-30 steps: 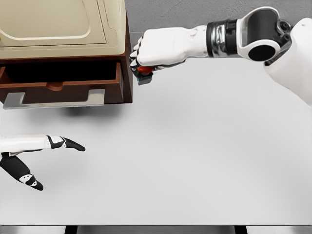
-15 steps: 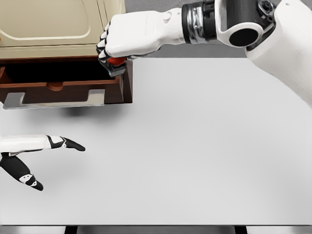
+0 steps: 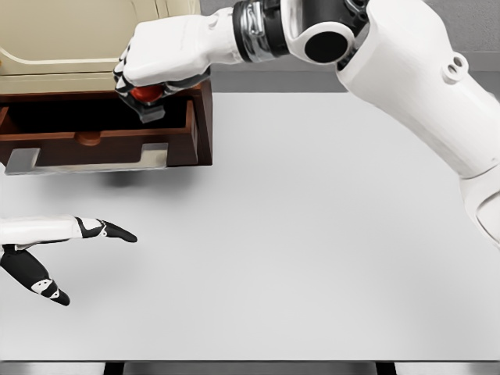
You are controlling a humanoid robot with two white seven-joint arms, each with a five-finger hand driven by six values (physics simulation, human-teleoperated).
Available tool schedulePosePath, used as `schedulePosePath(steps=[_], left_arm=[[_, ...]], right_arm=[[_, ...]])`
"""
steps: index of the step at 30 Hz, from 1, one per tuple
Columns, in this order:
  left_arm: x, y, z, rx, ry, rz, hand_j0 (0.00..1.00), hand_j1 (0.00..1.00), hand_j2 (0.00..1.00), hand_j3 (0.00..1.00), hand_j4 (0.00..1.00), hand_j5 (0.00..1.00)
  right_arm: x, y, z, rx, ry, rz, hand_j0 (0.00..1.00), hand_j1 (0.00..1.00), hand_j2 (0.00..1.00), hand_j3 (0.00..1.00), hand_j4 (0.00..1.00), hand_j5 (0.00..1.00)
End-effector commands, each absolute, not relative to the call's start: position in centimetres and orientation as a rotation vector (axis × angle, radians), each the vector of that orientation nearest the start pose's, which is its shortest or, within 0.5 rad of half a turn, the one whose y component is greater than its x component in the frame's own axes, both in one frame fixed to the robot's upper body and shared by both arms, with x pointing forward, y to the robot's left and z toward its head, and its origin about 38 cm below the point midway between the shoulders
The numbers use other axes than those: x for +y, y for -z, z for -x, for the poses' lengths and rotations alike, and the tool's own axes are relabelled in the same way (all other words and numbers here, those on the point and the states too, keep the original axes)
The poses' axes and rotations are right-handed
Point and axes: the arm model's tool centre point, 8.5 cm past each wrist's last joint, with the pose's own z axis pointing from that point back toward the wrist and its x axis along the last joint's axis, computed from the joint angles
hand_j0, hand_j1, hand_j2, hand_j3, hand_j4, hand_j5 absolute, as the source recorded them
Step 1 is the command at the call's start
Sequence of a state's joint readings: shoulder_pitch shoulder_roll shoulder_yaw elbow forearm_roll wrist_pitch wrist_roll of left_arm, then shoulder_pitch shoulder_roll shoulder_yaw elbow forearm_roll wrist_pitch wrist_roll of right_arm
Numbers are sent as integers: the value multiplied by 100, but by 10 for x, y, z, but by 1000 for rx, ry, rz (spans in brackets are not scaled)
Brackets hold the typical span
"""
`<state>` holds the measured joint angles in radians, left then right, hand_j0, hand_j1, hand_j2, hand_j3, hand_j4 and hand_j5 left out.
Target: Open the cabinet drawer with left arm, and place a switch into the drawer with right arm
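Note:
A brown wooden cabinet (image 3: 205, 125) with a cream top stands at the table's far left. Its drawer (image 3: 94, 147) is pulled out, dark inside, with a grey metal handle (image 3: 23, 160) at the front. My right hand (image 3: 152, 74) reaches in from the right and hovers over the drawer's right end, fingers curled around a small switch (image 3: 143, 95) with a red button on a dark base. My left hand (image 3: 70, 250) rests low at the left edge, below the drawer, fingers spread and holding nothing.
The white table (image 3: 312, 234) stretches to the right and front of the cabinet. Its front edge runs along the bottom of the picture. My right arm (image 3: 406, 70) spans the upper right.
The right hand has carried the switch leftwards, from beside the cabinet's right wall to above the open drawer. The left hand and the drawer have not moved.

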<state>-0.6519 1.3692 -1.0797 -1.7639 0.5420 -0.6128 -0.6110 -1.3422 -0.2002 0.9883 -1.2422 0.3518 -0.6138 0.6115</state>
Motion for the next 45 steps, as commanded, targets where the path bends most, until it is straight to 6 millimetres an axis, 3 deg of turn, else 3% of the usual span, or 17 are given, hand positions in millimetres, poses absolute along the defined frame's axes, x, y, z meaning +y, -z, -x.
schedulePosePath(steps=[1,16,30,31,32,33,38,39,41,42,45], left_arm=[[358,-225,-307,-1310,1693,399,100,100,100,100,100,100],[357,-224,-307,-1311,1695,401,100,100,100,100,100,100],[357,-224,-307,-1311,1695,401,100,100,100,100,100,100],[357,-224,-307,-1311,1695,401,100,100,100,100,100,100],[357,-224,-307,-1311,1695,401,100,100,100,100,100,100],[357,-224,-307,-1311,1695,401,100,100,100,100,100,100],[357,-224,-307,-1311,1695,401,100,100,100,100,100,100],[357,-224,-307,-1311,1695,401,100,100,100,100,100,100],[357,-224,-307,-1311,1695,401,100,100,100,100,100,100],[357,-224,-307,-1311,1695,401,100,100,100,100,100,100],[357,-224,-307,-1311,1695,401,100,100,100,100,100,100]], right_arm=[[12,-385,-464,1799,2516,-301,43,43,43,43,43,43],[32,-373,-476,1761,2567,-346,46,46,46,46,46,46],[43,-371,-473,1734,2561,-357,51,51,51,51,51,51],[43,-371,-472,1734,2559,-356,53,53,53,53,53,53],[43,-370,-473,1722,2562,-371,71,71,71,71,71,71],[43,-370,-474,1688,2564,-412,100,100,100,100,100,100],[41,-374,-474,1697,2552,-425,100,100,100,100,100,100],[42,-374,-472,1698,2546,-421,100,100,100,100,100,100],[50,-389,-440,1685,2421,-397,100,100,100,100,100,100],[42,-395,-433,1676,2389,-416,100,100,100,100,100,100],[-9,-413,-395,1694,2238,-490,100,100,100,100,100,100]])
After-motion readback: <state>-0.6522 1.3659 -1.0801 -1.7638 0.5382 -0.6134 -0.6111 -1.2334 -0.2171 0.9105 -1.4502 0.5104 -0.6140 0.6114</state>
